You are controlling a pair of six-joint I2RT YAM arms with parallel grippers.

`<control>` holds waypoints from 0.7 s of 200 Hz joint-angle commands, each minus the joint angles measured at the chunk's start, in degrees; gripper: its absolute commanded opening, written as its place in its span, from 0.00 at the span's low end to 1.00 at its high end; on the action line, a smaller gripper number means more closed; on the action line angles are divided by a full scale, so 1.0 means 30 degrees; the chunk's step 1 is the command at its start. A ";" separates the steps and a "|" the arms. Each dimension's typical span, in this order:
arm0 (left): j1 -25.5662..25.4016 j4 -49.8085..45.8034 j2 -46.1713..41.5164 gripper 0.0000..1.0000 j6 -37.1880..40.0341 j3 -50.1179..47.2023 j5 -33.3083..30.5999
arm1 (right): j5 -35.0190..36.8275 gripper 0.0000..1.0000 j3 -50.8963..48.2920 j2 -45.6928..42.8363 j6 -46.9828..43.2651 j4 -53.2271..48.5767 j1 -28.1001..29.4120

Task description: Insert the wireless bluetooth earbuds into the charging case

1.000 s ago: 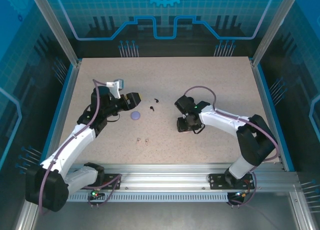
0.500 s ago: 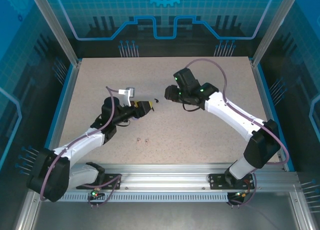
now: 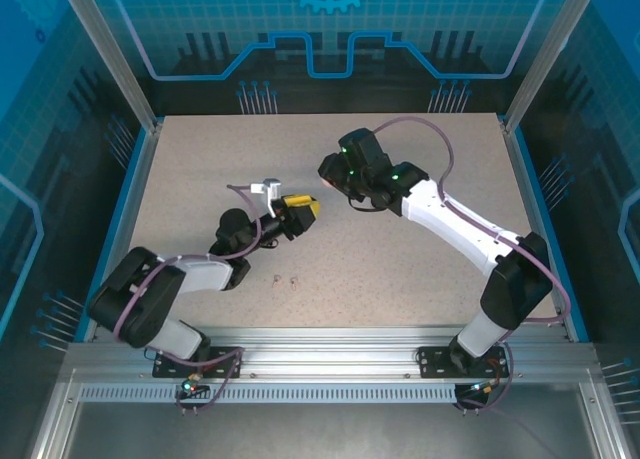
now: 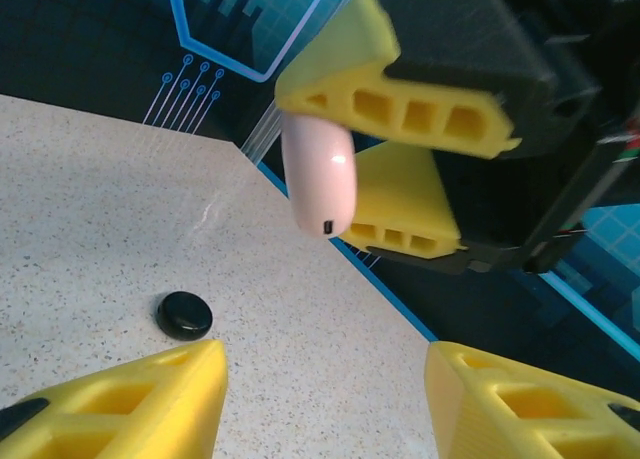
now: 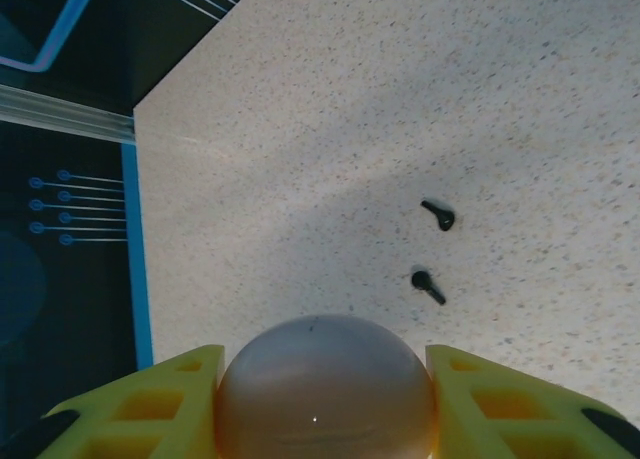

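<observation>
At mid-table your right gripper (image 5: 322, 364) pinches the pink case (image 5: 325, 399), one yellow finger on each side of its round body; from the left wrist you see that case edge-on between those same fingers, held up off the table (image 3: 420, 269), with a small dark mark on its lower edge; your left gripper (image 4: 325, 364) points at it from below, fingers spread wide with nothing between them; from above, the two grippers sit near each other, tips apart; the earbuds are all out on the table, none in a case; two black earbuds (image 5: 438, 215) lie close together but not touching, on the bare surface beyond the held case; two pale earbuds (image 3: 294, 278) lie side by side nearer the arm bases, just beside your left forearm, too small to tell their colour; a black case (image 4: 184, 315) lies flat on the table, well apart from the pink one.
</observation>
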 commanded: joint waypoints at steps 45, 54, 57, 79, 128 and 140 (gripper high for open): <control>-0.0406 0.3073 0.1363 0.52 0.0478 0.1696 -0.0530 | 0.0871 0.36 0.0296 0.0605 0.1493 0.0504 0.0900; -0.0402 0.3073 0.1399 0.51 0.0508 0.1816 -0.0516 | 0.0871 0.36 0.0179 0.0531 0.1493 0.0580 0.0899; -0.0392 0.3070 0.1445 0.50 0.0493 0.1833 -0.0516 | 0.0871 0.36 0.0136 0.0500 0.1517 0.0613 0.0906; -0.0408 0.3073 0.1708 0.44 0.0378 0.2120 -0.0342 | 0.0871 0.36 -0.0153 0.0287 0.1558 0.0747 0.0962; -0.0399 0.3073 0.2076 0.38 0.0201 0.2534 -0.0310 | 0.0703 0.35 -0.0518 0.0066 0.1715 0.1127 0.0995; -0.0397 0.3075 0.2078 0.38 0.0206 0.2619 -0.0285 | 0.0559 0.35 -0.0619 0.0037 0.1825 0.1335 0.0994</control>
